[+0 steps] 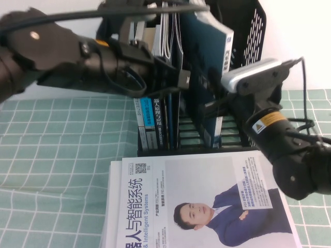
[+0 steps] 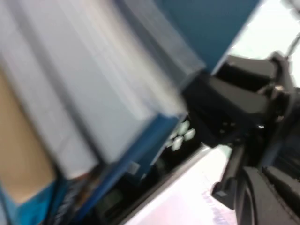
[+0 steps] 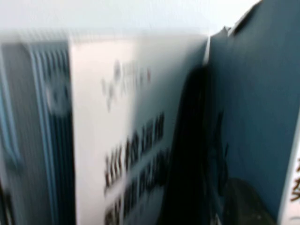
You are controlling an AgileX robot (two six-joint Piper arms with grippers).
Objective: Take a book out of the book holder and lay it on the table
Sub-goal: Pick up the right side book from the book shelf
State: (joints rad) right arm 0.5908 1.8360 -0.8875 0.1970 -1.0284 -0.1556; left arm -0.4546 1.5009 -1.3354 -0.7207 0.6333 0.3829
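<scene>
The black book holder [image 1: 253, 31] stands at the back of the table [image 1: 51, 155]. In it the book [image 1: 204, 57] leans, showing a teal face and a white spine with dark characters. My right gripper [image 1: 208, 106] reaches into the holder from the right and is shut on the book's front edge. In the right wrist view a dark finger [image 3: 187, 159] lies against the teal face [image 3: 253, 103]. My left gripper [image 1: 183, 78] comes across from the left and sits at the holder's front, just left of the book and above the right gripper.
A white magazine [image 1: 201, 206] with a man in a blue suit lies flat in front of the holder. Blue-spined books [image 1: 147, 121] and thin white ones [image 1: 165, 31] stand in the left slots. Both arms crowd the holder's front.
</scene>
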